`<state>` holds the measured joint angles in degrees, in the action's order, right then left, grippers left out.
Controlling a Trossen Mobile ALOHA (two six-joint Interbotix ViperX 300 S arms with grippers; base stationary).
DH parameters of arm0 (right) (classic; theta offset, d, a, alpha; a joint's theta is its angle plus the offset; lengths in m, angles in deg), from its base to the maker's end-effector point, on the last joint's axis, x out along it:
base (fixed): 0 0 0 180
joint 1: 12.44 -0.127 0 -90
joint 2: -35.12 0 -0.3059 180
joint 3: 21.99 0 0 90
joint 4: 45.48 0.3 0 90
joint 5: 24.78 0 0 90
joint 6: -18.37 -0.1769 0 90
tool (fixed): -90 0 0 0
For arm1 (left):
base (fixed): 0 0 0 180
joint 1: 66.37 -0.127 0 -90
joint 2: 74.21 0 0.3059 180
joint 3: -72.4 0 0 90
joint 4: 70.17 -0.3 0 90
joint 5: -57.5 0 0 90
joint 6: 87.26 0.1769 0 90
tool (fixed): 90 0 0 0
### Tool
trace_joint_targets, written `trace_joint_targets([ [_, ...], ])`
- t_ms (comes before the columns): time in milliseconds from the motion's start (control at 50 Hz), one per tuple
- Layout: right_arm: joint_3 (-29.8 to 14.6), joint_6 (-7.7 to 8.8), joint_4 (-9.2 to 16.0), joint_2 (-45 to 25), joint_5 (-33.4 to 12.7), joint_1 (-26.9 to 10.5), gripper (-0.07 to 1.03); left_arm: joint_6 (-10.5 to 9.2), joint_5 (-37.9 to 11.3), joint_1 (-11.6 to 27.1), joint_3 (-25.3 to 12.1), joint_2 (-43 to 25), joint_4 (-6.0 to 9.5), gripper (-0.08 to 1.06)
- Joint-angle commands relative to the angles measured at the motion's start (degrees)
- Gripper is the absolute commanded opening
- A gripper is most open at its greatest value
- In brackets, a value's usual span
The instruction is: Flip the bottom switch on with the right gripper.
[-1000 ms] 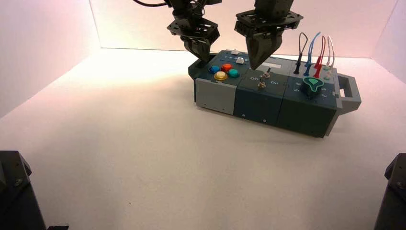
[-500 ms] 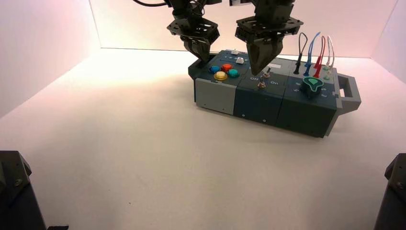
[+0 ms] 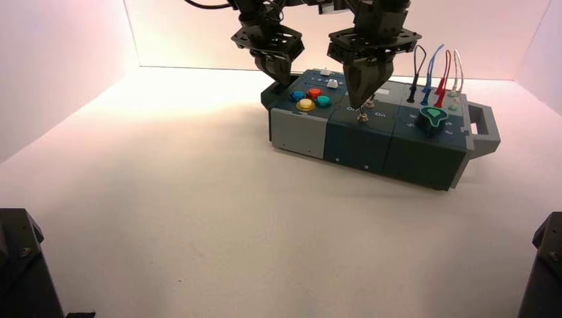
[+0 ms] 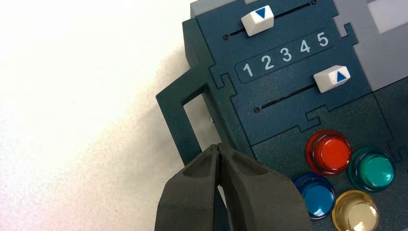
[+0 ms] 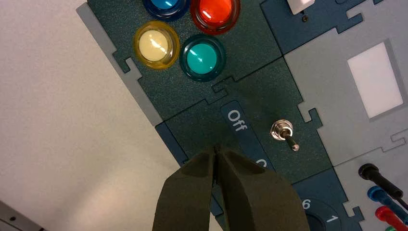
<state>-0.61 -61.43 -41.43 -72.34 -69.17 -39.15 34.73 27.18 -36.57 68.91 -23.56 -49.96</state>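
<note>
The bottom switch (image 3: 362, 118), a small metal toggle, stands near the front of the box's (image 3: 424, 156) middle panel, between the Off (image 5: 236, 120) and On lettering. My right gripper (image 3: 363, 104) is shut and points down right above it, its tip almost at the lever. In the right wrist view the shut right gripper (image 5: 216, 149) covers that switch; only the top switch (image 5: 284, 132) shows beside it. My left gripper (image 3: 282, 81) is shut, empty, and hangs over the box's left handle (image 4: 175, 108).
Left of the switches are red (image 5: 215, 10), green (image 5: 202, 57), yellow (image 5: 155, 44) and blue buttons. Two white sliders (image 4: 332, 78) lie behind them. A green knob (image 3: 433, 118) and upright coloured wires (image 3: 437, 76) stand on the box's right part.
My right gripper has come down and slightly to the right, from above the top switch to just over the bottom switch. The left gripper has stayed where it was.
</note>
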Motion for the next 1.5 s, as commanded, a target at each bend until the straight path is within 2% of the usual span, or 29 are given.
trace_joint_targets([
  [20, 0.4, 0.0, -0.5, 1.1, -0.9, 0.0, -0.02, 0.35, 0.4, -0.6, -1.1, 1.2, 0.09, -0.03],
  [820, 3.0, -0.09, -1.8, 4.2, -2.1, 2.2, -0.02, 0.26, 0.4, -2.2, -1.2, 1.4, 0.88, -0.03],
  [1320, 2.2, -0.09, -1.8, 5.9, -1.1, 2.5, -0.02, 0.35, 0.3, -2.5, -2.1, 1.5, 0.88, -0.03],
  [1500, 1.8, -0.09, -1.8, 9.0, -0.4, 4.0, -0.02, 0.26, 0.4, -2.9, -3.3, 1.8, 0.88, -0.03],
])
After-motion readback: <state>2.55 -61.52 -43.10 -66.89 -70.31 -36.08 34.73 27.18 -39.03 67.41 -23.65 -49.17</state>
